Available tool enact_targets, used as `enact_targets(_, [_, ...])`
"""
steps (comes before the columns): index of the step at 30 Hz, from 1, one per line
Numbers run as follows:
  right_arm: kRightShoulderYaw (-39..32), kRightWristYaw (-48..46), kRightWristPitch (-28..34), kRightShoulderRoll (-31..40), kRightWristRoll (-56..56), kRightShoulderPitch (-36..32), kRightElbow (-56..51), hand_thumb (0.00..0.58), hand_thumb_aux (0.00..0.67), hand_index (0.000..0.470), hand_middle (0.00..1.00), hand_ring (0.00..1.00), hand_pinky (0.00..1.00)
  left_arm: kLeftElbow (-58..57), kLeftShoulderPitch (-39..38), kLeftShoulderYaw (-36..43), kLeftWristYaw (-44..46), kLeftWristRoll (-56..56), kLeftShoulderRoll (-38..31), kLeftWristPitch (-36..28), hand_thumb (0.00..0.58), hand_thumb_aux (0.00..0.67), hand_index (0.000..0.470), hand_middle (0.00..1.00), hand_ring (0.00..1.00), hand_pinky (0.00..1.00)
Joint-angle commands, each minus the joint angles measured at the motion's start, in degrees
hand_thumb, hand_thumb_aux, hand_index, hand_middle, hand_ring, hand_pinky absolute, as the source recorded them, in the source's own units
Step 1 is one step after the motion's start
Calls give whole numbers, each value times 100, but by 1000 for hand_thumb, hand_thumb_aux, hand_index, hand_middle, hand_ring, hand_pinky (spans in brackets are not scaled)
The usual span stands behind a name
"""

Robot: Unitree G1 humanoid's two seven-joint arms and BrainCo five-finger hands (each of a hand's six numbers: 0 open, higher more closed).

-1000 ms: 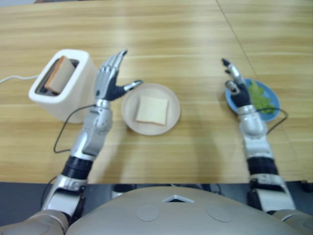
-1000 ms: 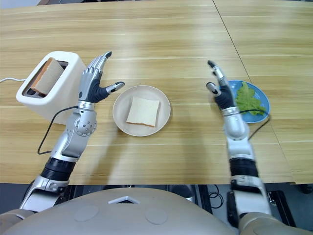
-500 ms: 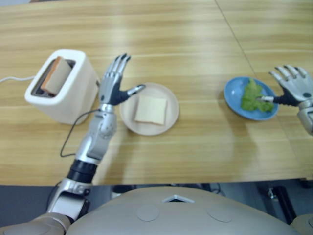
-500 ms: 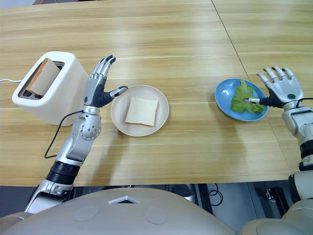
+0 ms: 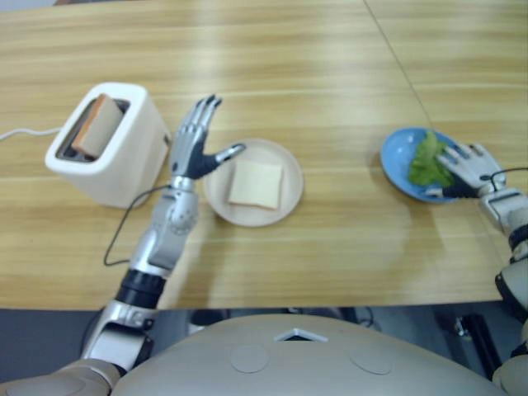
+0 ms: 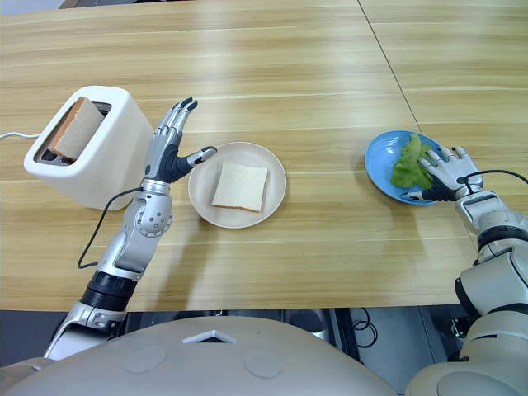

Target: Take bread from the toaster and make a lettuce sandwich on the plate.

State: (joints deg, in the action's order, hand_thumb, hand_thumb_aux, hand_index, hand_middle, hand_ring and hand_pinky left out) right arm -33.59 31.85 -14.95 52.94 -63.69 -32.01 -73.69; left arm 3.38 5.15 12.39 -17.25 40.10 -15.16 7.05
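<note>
"Two hands on my screen. What do you want first?"
"Poses."
"My left hand [image 6: 169, 148] stands upright between the toaster [image 6: 99, 161] and the tan plate [image 6: 277, 183]. Its fingers are straight and spread, holding nothing, and the thumb points out over the plate's rim. My right hand [image 6: 448, 173] lies low, palm down, at the right side of the blue plate [image 6: 379, 161]."
"And the lettuce [image 6: 407, 163]?"
"On the blue plate, with its right edge under my right fingertips. They're stretched out on the leaf, not closed round it."
"Bread?"
"One slice [image 6: 240, 186] lies flat on the tan plate, just right of the left thumb. Another slice [image 6: 70, 128] stands in the toaster's slot, left of that hand. A white cord [image 6: 8, 134] runs from the toaster toward the left edge of the table [image 6: 289, 66]."
</note>
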Motion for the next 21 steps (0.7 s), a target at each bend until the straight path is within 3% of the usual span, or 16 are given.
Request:
enact_targets(1, [22, -86, -106, -22, 309, 11, -31, 580, 670, 460, 4, 4, 4, 8, -79, -26, 81, -16, -22, -24, 0, 0, 0, 0, 0, 0])
enact_targets(2, [30, -77, -123, -15, 372, 9, -7, 580, 670, 460, 4, 4, 4, 13, -90, -31, 81, -16, -22, -26, 0, 0, 0, 0, 0, 0])
enact_targets(3, [39, -56, -149, -3, 440, 5, 22, 580, 670, 460, 475, 475, 475, 14, -100, -30, 77, -8, -19, -29, 0, 0, 0, 0, 0, 0])
enact_targets(4, [38, -49, -178, 8, 491, -5, 45, 580, 670, 460, 639, 639, 639, 15, -109, -25, 72, 2, -12, -32, 0, 0, 0, 0, 0, 0])
enact_targets(5, [27, -54, -197, 14, 523, -16, 58, 580, 670, 460, 639, 639, 639, 12, -115, -19, 74, 3, -4, -33, 0, 0, 0, 0, 0, 0])
enact_targets(6, [19, -42, -222, 26, 554, -24, 78, 580, 670, 460, 827, 827, 827, 4, -118, -9, 71, 12, 3, -33, 0, 0, 0, 0, 0, 0])
enact_targets(7, [19, -33, -249, 39, 588, -25, 98, 580, 670, 460, 827, 827, 827, -1, -120, -1, 70, 20, 8, -32, 0, 0, 0, 0, 0, 0])
enact_targets(8, [13, -35, -271, 51, 622, -26, 119, 580, 670, 460, 1000, 1000, 1000, -5, -121, 3, 73, 20, 10, -29, 0, 0, 0, 0, 0, 0])
enact_targets(16, [202, 258, -528, 343, 930, 119, 729, 580, 670, 460, 1000, 1000, 1000, 11, -149, -28, 64, -16, 13, -4, 0, 0, 0, 0, 0, 0])
enact_targets(21, [770, 351, -560, 770, 1310, 777, 2547, 580, 670, 460, 1000, 1000, 1000, 90, -195, -293, 35, -330, 11, 90, 0, 0, 0, 0, 0, 0])
